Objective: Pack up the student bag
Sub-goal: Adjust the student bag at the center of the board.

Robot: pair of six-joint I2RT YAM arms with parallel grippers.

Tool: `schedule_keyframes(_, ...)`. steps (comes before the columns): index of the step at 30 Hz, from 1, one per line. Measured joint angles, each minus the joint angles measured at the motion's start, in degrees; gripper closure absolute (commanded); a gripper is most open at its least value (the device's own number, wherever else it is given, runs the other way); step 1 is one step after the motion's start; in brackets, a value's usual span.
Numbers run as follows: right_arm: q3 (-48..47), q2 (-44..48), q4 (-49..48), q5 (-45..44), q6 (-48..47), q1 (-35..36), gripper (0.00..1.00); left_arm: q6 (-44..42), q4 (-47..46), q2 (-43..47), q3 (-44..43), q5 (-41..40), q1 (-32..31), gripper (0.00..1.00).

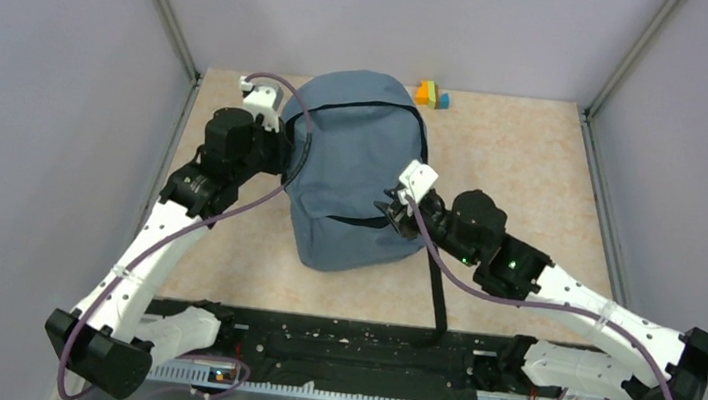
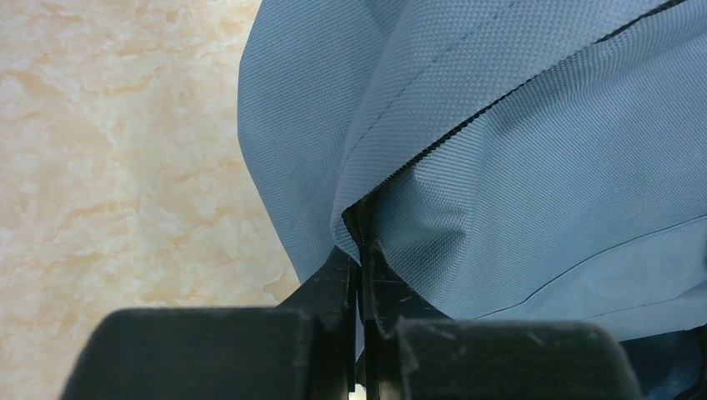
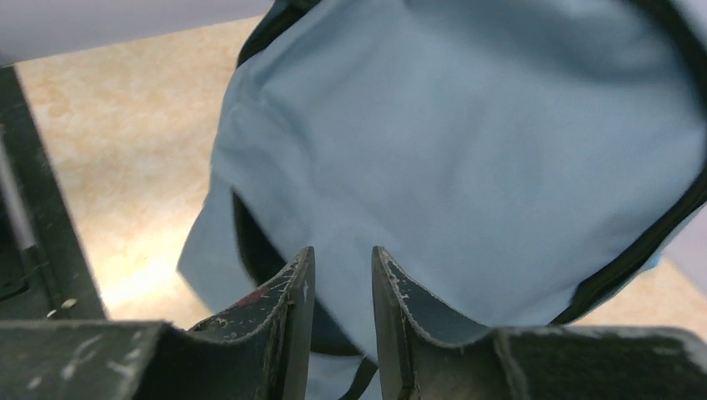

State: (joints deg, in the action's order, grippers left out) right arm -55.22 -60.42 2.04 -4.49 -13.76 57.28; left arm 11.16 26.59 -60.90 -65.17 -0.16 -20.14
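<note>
Well, first the student bag (image 1: 353, 175) — big, soft, grey-blue. Sits propped up on the tan table (image 1: 553, 182), about in the middle, round end toward the far wall. Has a black zipper (image 2: 467, 125) running across the cloth. Has a black strap (image 1: 437, 295) too, trailing from the near end down to the near edge of the table.

Next the left gripper (image 2: 360, 258), at the bag's left side. Squeezed tight, with no gap between the jaws. Pinches a fold of the blue cloth right where the zipper ends.

Then the right gripper (image 3: 340, 262), at the bag's right side, toward the near end. Jaws a little way apart, with blue cloth showing in the gap. Hard to tell if the cloth touches the black fingers (image 3: 400, 308), but looks loose, not pinched.

Last, well away from both grippers, some small blocks (image 1: 431, 94) — orange, yellow and blue. Sit just right of the bag's far end, by the back wall.
</note>
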Motion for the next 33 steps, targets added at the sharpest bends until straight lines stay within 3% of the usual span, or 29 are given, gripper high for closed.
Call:
schedule_keyframes(6,13.6,7.1,-4.8,5.4,7.5,0.8,0.76,-0.9,-1.3,1.8,1.8,0.3,0.0,1.00)
schedule_keyframes(12,20.8,6.6,-15.8,6.9,13.6,6.2,0.80,-1.8,-3.0,4.2,4.0,0.6,0.0,1.00)
schedule_keyframes(19,20.8,-2.1,-30.6,-0.2,16.1,7.4,0.86,-2.3,-4.8,5.0,5.8,1.9,0.1,1.00)
schedule_keyframes(33,22.3,-21.7,-43.8,-15.9,15.8,7.4,0.91,-2.4,-6.1,6.9,7.5,3.6,0.2,1.00)
